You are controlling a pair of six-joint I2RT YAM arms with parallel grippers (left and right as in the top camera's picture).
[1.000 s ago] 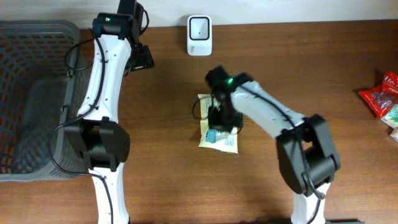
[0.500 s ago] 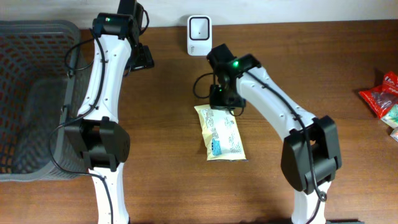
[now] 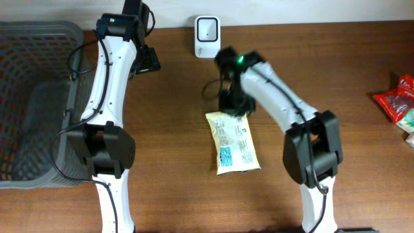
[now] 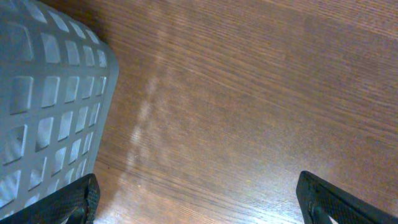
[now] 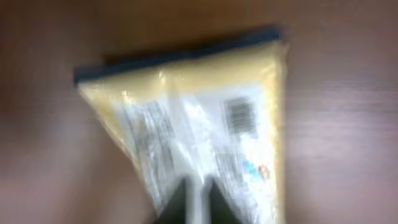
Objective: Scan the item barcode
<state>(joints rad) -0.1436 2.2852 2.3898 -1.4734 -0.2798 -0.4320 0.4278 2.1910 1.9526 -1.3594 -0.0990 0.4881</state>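
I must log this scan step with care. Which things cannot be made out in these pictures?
- The barcode lines: blurred by motion in the right wrist view, too small overhead.
- Whether the right gripper holds the packet: blurred in its wrist view, hidden by the arm overhead.
- The snacks: cut off by the right edge overhead.
- The basket: cut off by the left edge overhead.

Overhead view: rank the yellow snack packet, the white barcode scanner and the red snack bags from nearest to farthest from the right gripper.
1. The yellow snack packet, lying right at the right gripper, mid-table.
2. The white barcode scanner, at the back edge of the brown wooden table.
3. The red snack bags, at the table's far right edge, clearly farthest.
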